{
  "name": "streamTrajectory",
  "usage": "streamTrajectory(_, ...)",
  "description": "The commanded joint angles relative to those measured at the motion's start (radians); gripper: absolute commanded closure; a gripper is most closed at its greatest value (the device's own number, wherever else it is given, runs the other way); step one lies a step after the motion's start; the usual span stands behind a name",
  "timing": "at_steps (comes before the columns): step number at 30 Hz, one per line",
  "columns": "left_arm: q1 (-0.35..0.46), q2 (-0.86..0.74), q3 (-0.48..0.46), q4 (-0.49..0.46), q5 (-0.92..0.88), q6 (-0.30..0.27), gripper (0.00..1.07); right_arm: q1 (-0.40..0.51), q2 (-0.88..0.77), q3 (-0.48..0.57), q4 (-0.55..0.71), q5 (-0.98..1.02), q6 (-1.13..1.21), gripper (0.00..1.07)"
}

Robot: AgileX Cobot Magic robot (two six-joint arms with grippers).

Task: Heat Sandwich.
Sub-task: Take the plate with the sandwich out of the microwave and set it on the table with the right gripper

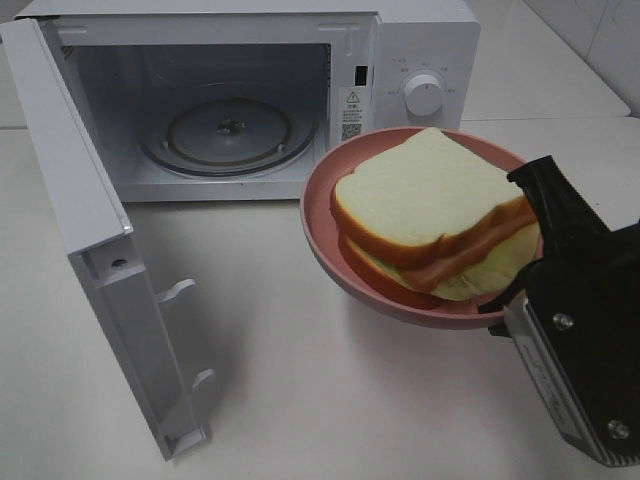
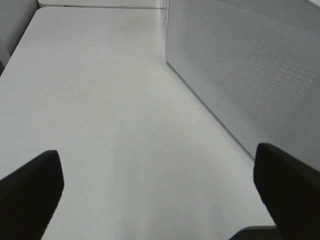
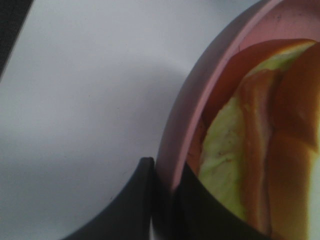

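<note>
Right gripper [image 3: 162,200] clamped on the rim of the pink plate [image 1: 325,235], one finger inside the rim, one outside. Sandwich [image 1: 430,215] lies on that plate, in front of the open microwave [image 1: 250,100], below its dial. Left gripper [image 2: 160,185] spread wide over bare table [image 2: 100,100], holding nothing.

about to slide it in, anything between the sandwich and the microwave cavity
Nothing visible. The microwave door is swung wide open, the turntable is bare, and the sandwich sits on the pink plate gripped by the right gripper.
</note>
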State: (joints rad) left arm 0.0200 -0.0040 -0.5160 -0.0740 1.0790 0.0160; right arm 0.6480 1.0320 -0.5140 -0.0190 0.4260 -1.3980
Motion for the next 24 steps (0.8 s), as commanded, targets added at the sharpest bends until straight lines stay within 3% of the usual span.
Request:
streamTrajectory(1, 0.002, -0.02, 0.001, -0.01, -0.009, 0.0, 0.09, -0.006, -0.062, 0.023, 0.001, 0.018, 0.016, 1.07)
streamTrajectory(12, 0.002, -0.02, 0.001, -0.01, -0.009, 0.0, 0.09, -0.006, -0.191, 0.071, -0.038, 0.101, 0.113, 1.07)
streamTrajectory(24, 0.002, -0.02, 0.001, -0.01, -0.009, 0.0, 0.09, -0.006, -0.203, 0.071, -0.339, 0.148, 0.505, 1.06)
